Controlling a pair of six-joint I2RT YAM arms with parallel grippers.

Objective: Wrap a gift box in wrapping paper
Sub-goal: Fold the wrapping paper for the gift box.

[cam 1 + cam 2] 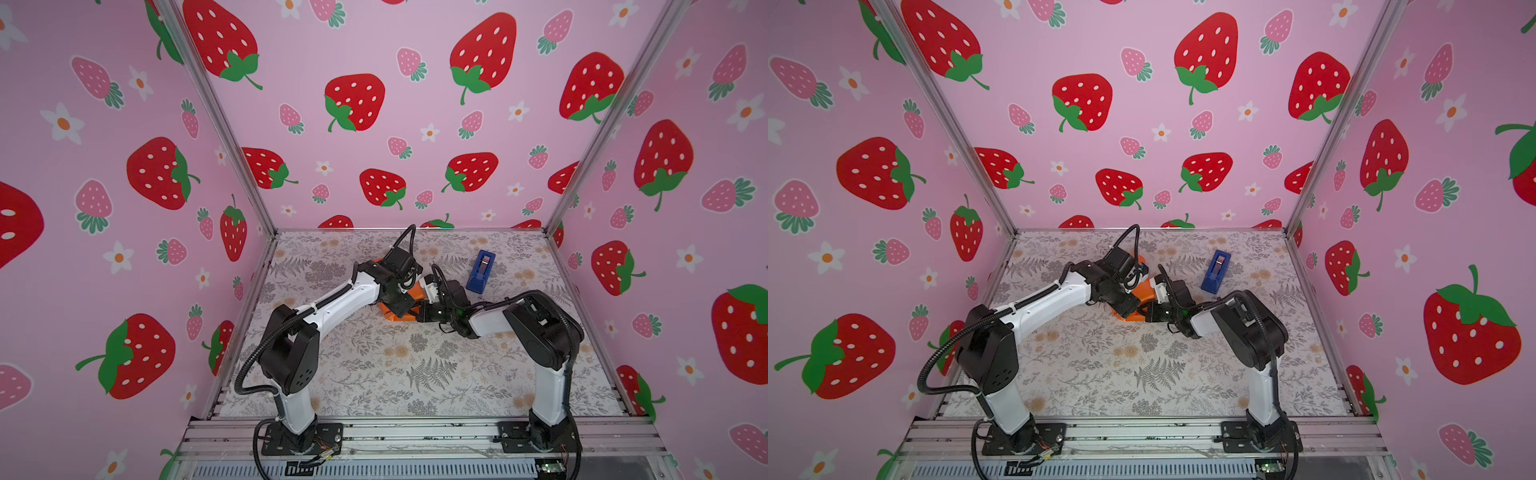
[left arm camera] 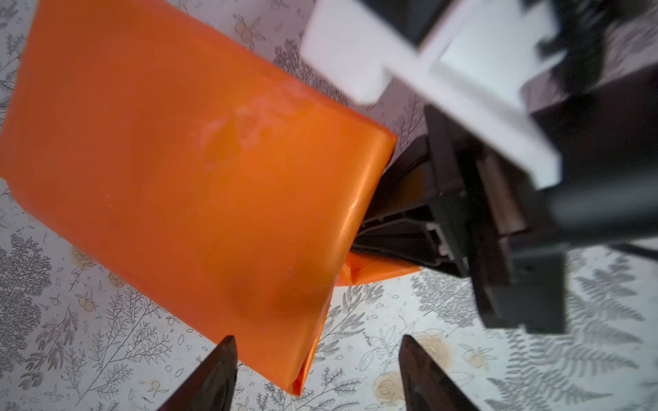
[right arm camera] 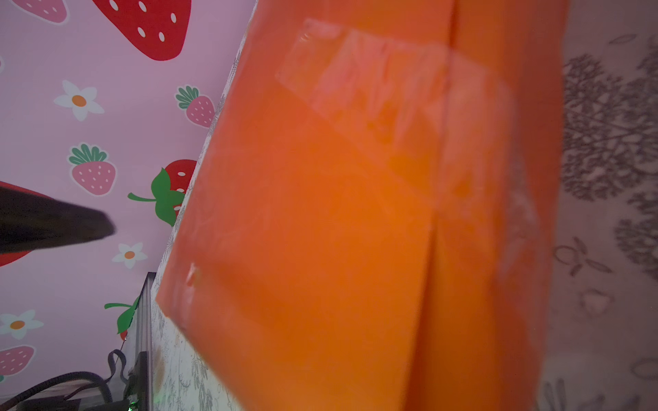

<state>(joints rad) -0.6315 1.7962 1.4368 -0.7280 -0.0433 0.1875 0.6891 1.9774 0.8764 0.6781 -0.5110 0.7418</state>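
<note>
The wrapping paper (image 2: 199, 170), glossy orange, is folded around a flat parcel lying on the table in both top views (image 1: 415, 293) (image 1: 1144, 291). The gift box is hidden inside it. A strip of clear tape (image 3: 384, 89) crosses the paper seam. My left gripper (image 2: 318, 373) hangs open just above one corner of the parcel, holding nothing. It shows over the near end of the parcel in a top view (image 1: 401, 309). My right gripper (image 2: 398, 227) is shut, and its fingers poke into the open end fold of the parcel, where the paper hides the tips.
A blue tape dispenser (image 1: 481, 271) stands behind and to the right of the parcel, close to the right arm's wrist. The grey floral table covering (image 1: 395, 374) spreads out towards the front. Pink strawberry walls close in the left, back and right sides.
</note>
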